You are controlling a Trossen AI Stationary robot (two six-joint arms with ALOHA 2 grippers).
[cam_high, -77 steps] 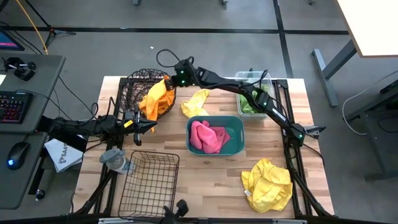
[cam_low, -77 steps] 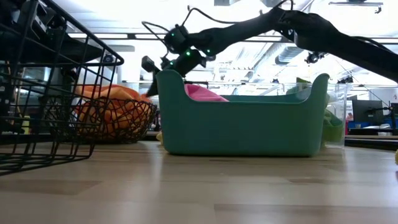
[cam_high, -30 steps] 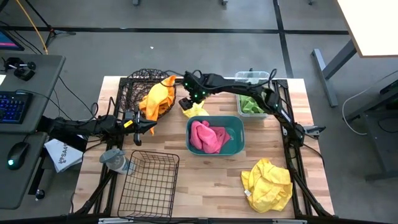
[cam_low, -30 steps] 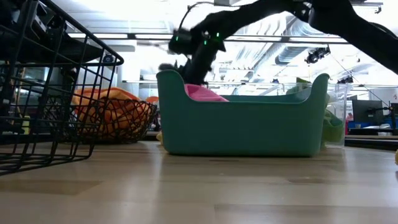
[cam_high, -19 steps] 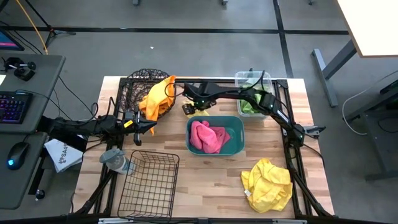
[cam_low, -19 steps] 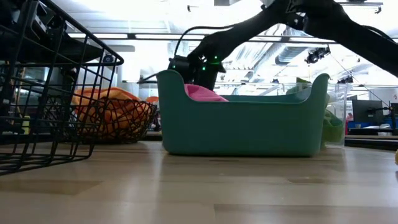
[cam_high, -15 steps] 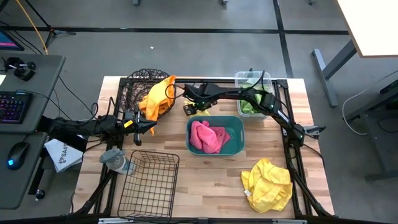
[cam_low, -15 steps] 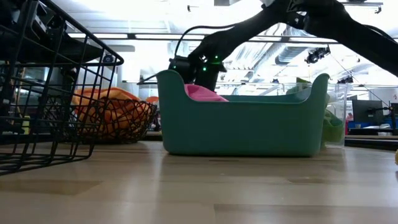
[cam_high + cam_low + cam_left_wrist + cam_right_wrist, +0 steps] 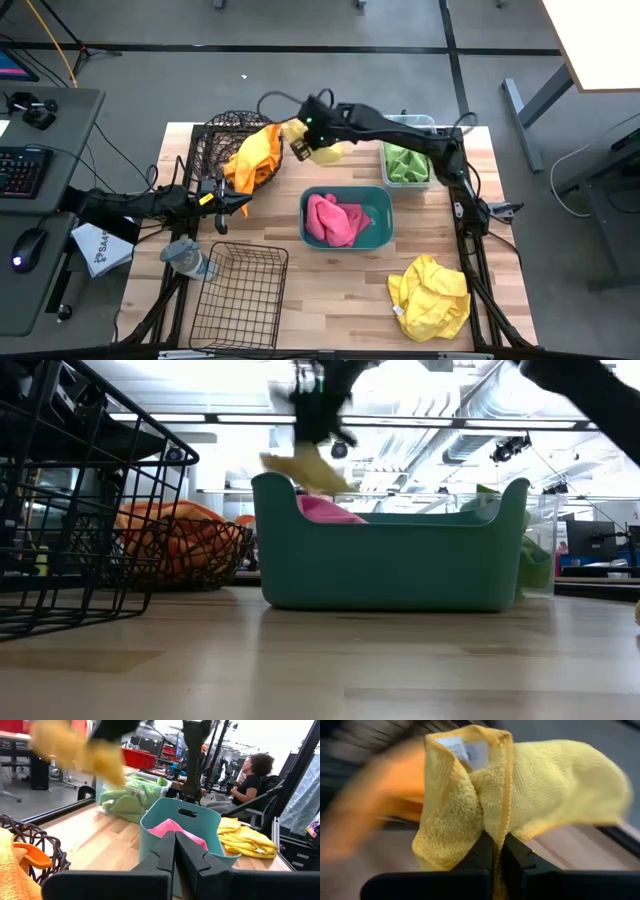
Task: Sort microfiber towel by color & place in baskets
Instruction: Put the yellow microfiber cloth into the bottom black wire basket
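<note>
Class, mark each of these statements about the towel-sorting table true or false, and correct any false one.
1. The right gripper grips a yellow towel in the air. True.
2. The teal tub holds a green towel. False: it holds a pink towel.
3. The rectangular black wire basket is full of towels. False: no towel shows in it.
4. An orange towel lies in the round wire basket. True.
5. The left gripper is shut. True.

Tub [image 9: 378, 198] at table centre holding a towel [image 9: 334, 220], round basket [image 9: 222, 140] back-left, clear bin [image 9: 407, 126] back-right, rectangular basket [image 9: 240, 292] front-left, towel pile [image 9: 430, 294] front-right, lifted towel [image 9: 318, 148] between round basket and bin.
</note>
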